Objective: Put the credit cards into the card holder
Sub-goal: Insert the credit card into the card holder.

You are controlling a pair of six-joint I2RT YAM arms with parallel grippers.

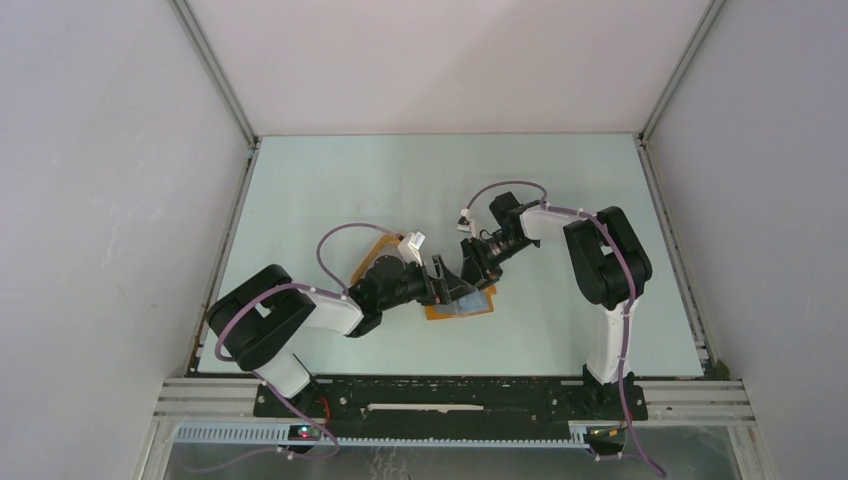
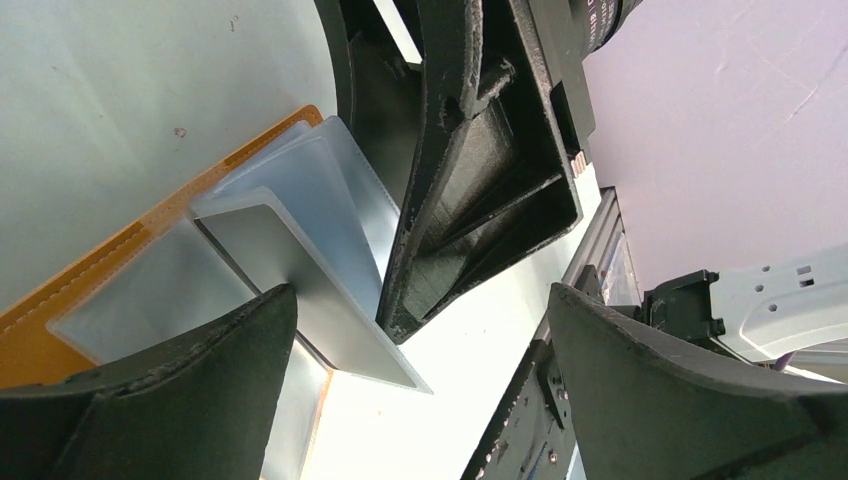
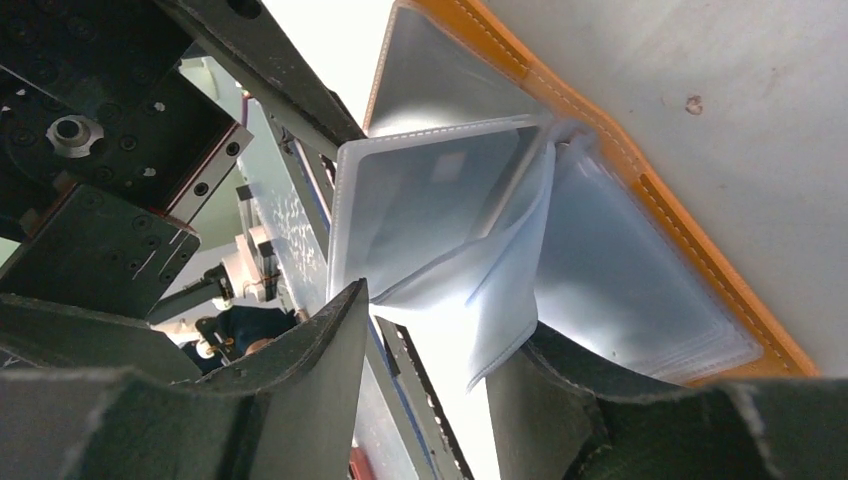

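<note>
The card holder (image 1: pixel 462 311) lies open on the table, orange-tan with pale blue-grey plastic sleeves (image 3: pixel 455 230) fanned upward. My right gripper (image 3: pixel 435 320) is open, and a floppy sleeve corner hangs down between its fingers (image 3: pixel 300 380). My left gripper (image 2: pixel 422 295) is wide open just beside it, holding nothing, its left finger (image 2: pixel 190 390) low over the holder (image 2: pixel 60 330). A stiff pale leaf (image 2: pixel 300 250) stands up there, against the right gripper's black finger (image 2: pixel 480 180). No loose credit cards show, and I cannot tell whether any sleeve holds one. In the top view both grippers (image 1: pixel 443 283) (image 1: pixel 478 272) meet over the holder.
One orange rimmed cover of the holder lies partly under the left arm. The black front rail (image 1: pixel 450 395) runs along the near table edge. White walls enclose the pale table (image 1: pixel 560 200) on three sides.
</note>
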